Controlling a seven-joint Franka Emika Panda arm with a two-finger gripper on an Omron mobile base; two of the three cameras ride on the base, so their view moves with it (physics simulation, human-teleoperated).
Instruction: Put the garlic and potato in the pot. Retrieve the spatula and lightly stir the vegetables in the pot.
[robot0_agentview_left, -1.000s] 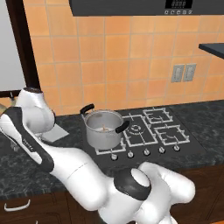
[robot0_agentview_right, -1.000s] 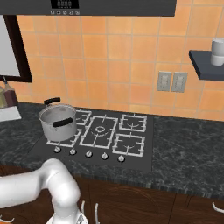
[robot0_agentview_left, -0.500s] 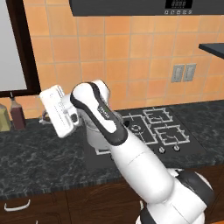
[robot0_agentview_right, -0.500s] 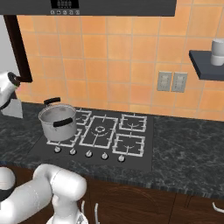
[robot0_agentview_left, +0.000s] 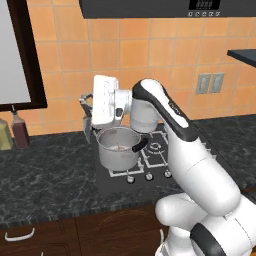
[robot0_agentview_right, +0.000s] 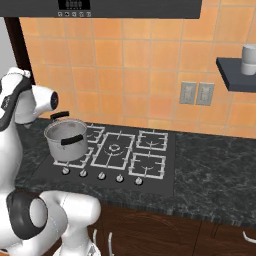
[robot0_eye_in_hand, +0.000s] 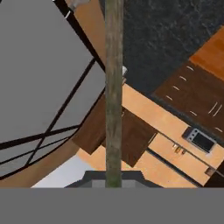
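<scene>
On the dark stone counter (robot0_agentview_left: 50, 175), the pot (robot0_agentview_left: 118, 148) occupies the hob (robot0_agentview_right: 125, 155).

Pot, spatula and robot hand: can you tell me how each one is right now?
pot: upright on the front left burner, no lid, small bits inside.
spatula: held, its brown handle gripped.
gripper: shut on the spatula, beside the pot and above the counter.

- No text, label or brand can be read in any view.
- A dark display panel (robot0_agentview_left: 203, 5) at the top right of the left base view, on the range hood, carries small light marks, too small to read.
</scene>
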